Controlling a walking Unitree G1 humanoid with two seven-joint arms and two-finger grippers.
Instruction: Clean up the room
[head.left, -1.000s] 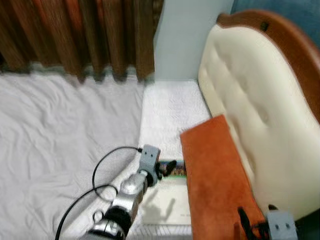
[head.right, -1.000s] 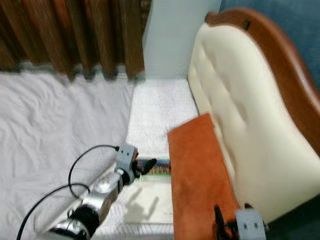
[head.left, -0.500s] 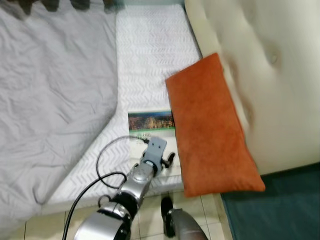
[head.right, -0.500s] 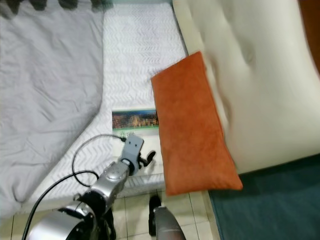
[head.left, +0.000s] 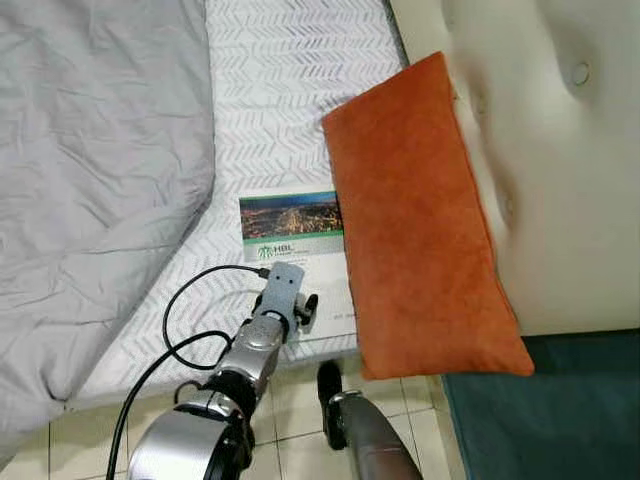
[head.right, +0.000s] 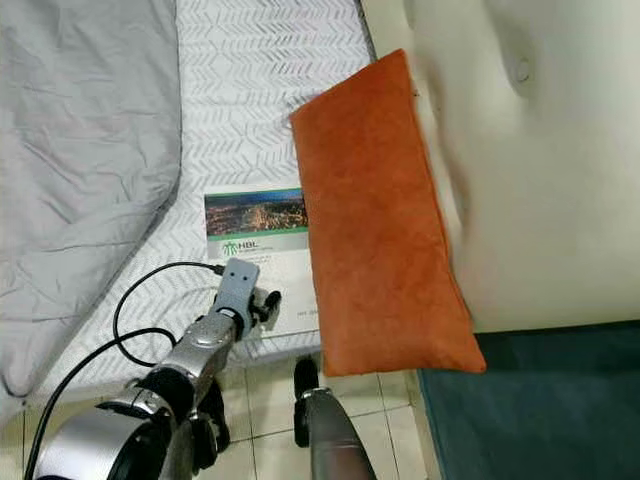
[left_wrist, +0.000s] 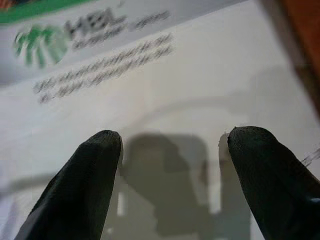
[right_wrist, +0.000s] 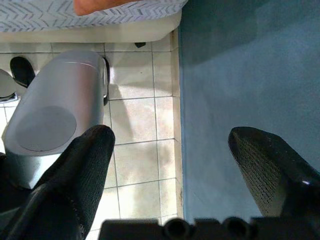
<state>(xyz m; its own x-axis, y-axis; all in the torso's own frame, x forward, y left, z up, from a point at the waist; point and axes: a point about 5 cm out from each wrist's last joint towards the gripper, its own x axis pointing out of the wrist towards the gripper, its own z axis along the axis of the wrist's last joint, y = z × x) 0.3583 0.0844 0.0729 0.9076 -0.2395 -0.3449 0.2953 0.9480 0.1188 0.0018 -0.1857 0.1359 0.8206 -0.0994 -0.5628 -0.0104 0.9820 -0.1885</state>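
A white booklet with a green band and a night-city photo across its top (head.left: 292, 232) lies flat on the white chevron-patterned mattress (head.left: 275, 80) near the bed's side edge, its right side touching the long rust-orange velvet cushion (head.left: 415, 220). That cushion leans against the cream tufted headboard (head.left: 560, 160). A rumpled grey sheet (head.left: 90, 180) covers the mattress to the left. The left hand (left_wrist: 170, 150) hovers just over the booklet's lower white part, its two black fingers (left_wrist: 92, 165) spread apart and grasping nothing, their shadow falling on the paper. The right hand (right_wrist: 172, 165) hangs released, fingers wide apart, over the beige tiled floor (right_wrist: 140, 120) beside a dark teal wall (right_wrist: 240, 75).
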